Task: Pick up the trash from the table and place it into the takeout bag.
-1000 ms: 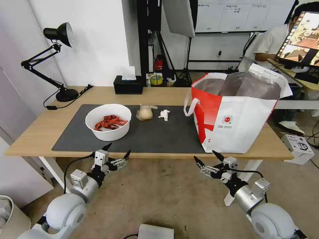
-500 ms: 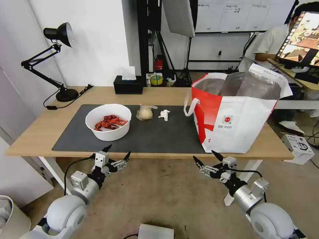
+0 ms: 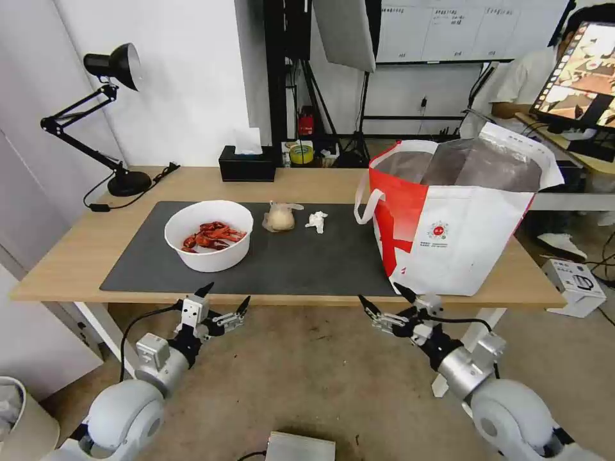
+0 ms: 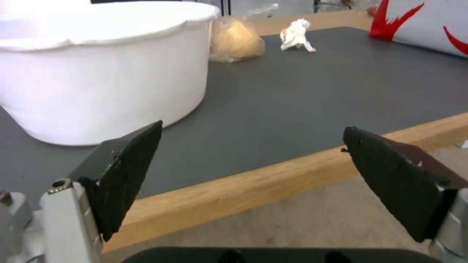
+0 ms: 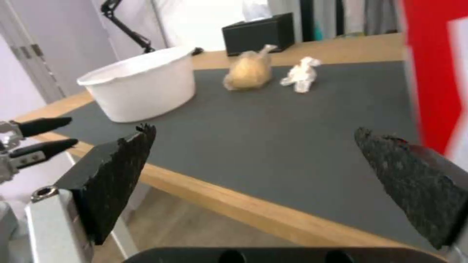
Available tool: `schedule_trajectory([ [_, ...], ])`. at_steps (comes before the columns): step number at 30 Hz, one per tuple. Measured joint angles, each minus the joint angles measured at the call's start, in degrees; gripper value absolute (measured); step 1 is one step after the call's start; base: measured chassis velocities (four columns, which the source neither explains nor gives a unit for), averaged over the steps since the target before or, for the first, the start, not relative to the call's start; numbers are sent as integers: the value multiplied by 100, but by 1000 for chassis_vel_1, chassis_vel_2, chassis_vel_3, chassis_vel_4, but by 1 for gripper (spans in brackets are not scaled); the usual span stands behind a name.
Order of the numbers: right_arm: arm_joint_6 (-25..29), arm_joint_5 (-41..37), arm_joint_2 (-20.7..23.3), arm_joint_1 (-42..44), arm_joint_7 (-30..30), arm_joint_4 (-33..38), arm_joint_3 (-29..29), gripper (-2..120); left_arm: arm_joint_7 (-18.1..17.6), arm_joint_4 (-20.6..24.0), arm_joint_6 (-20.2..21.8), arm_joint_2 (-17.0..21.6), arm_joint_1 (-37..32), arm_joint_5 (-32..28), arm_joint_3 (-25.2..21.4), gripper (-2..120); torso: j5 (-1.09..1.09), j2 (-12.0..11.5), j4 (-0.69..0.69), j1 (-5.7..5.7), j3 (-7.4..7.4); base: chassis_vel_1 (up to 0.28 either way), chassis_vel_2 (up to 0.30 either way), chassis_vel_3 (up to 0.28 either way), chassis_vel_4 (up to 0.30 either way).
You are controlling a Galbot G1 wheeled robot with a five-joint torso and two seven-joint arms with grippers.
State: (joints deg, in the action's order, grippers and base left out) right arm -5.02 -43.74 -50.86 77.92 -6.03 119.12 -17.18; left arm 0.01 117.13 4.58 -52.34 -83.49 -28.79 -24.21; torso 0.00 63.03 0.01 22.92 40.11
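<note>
Tabletop [image 3: 77,256]: light wood, carrying a dark mat [image 3: 307,256].
Takeout bag [image 3: 448,218]: right end, mouth open, grey lining visible.
Bowl [image 3: 208,234]: shells, mat's left.
Knotted bag [image 3: 280,218], tissue [image 3: 316,221]: mid-mat, apart.
Left gripper [image 3: 224,299], right gripper [image 3: 379,298]: below front edge, fingers spread, empty.

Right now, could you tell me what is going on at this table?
The robot is clearing trash into the takeout bag, but nothing is picked up yet. The left gripper and right gripper both hang open and empty just off the near edge of the table. The bowl of crayfish shells, the knotted bag and the tissue sit on the grey mat; the takeout bag stands open at the right end.
</note>
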Motion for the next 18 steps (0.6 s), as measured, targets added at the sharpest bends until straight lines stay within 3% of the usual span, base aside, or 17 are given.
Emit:
schedule_trajectory([
  [7,-195,-140,49,-916,204,-287,717,100,-1,66,4,-81,-30,5,-48,100,0,0,-1,0,1,0,0,0,0],
  [14,-666,-314,-261,-2418,754,-884,1659,100,-3,148,9,-213,-138,108,-113,100,0,-1,0,0,1,0,0,0,0],
  [18,-871,-374,-416,-2832,988,-1100,1997,100,-3,145,9,-265,-156,139,-129,100,-1,-1,-1,0,1,0,0,0,0],
])
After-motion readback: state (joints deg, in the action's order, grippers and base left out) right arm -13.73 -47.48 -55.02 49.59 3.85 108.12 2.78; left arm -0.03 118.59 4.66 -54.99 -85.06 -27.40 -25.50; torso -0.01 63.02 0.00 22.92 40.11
